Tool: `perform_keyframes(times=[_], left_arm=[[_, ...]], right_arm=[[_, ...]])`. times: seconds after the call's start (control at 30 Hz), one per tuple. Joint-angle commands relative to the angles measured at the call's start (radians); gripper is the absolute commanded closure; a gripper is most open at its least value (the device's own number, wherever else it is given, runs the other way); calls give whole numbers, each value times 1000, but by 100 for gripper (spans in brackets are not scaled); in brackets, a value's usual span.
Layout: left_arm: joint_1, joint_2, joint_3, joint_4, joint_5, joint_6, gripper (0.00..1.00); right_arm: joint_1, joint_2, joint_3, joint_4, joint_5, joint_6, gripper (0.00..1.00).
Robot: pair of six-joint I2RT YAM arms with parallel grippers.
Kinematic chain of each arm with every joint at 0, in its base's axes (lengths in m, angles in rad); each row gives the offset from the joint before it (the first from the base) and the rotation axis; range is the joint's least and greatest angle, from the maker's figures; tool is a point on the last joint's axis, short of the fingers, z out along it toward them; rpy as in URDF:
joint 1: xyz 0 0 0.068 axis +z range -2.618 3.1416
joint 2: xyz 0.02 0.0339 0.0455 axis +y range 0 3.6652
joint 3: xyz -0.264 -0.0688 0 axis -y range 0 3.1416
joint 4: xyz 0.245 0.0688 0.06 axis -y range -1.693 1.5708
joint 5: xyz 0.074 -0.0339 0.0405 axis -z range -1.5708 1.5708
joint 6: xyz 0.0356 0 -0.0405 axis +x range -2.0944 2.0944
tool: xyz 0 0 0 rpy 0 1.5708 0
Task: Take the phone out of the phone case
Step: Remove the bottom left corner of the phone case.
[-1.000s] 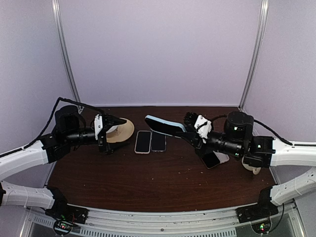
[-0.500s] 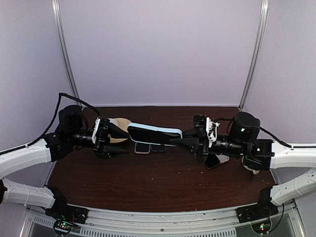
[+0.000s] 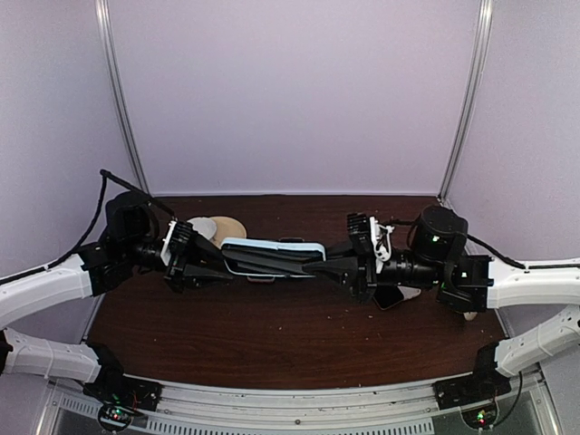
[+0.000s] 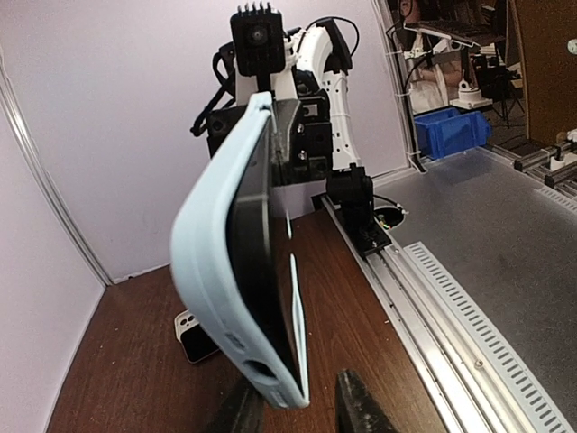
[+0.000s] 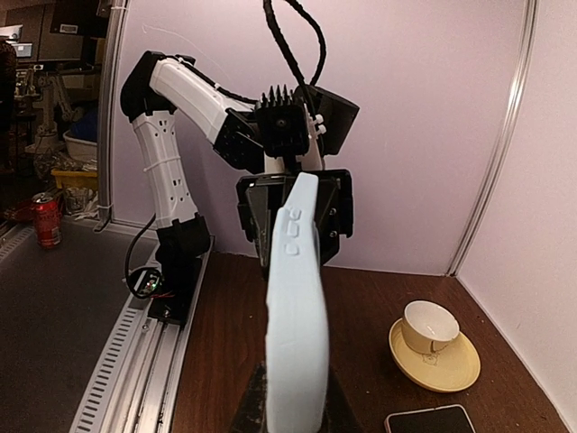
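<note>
The phone case (image 3: 272,252), pale blue, hangs in the air above the dark worktop (image 3: 272,344), stretched lengthwise between the two arms. The phone (image 4: 257,271) sits inside it, its dark glass showing in the left wrist view, framed by the blue rim.

At one end, the right gripper (image 3: 319,268) has its fingers (image 5: 250,408) clamped tight on the case, which stands edge-on in that wrist's view. Three raised side buttons (image 5: 290,227) show on the blue edge, with no lettering to make out on them.

At the other end, the left gripper (image 3: 217,265) straddles the case. One of the fingers (image 4: 359,406) stands off with a sliver of worktop showing between it and the blue lip, while the other is right up against the case's back. So they are spread, not clamped.

Down on the worktop, a cream cup (image 5: 429,327) sits upright on its yellow saucer (image 5: 451,368) towards the left arm's side. There is a small mark on the saucer's rim, too small to read. A loose phone (image 5: 431,419) lies flat just beside the saucer. Another handset (image 4: 194,338), pale at the corner, lies near the right arm.

Beyond the worktop, a red can (image 5: 45,221) is too blurred to read any print on it. A blue bin (image 4: 446,133) sits further back.
</note>
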Motion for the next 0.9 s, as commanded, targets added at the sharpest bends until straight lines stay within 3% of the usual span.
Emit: perform_keyframes(times=[0.0, 0.33, 0.67, 0.87], left_arm=[[3, -4, 34, -5, 40, 25, 72], [3, -16, 39, -50, 82, 66, 82], [3, -33, 50, -108, 102, 120, 72], [0, -37, 54, -125, 111, 139, 88]], right_arm=[[8, 3, 57, 112, -27, 23, 100], [12, 18, 75, 115, -33, 33, 100], [12, 12, 74, 118, -35, 50, 100], [12, 11, 76, 108, -33, 62, 100]])
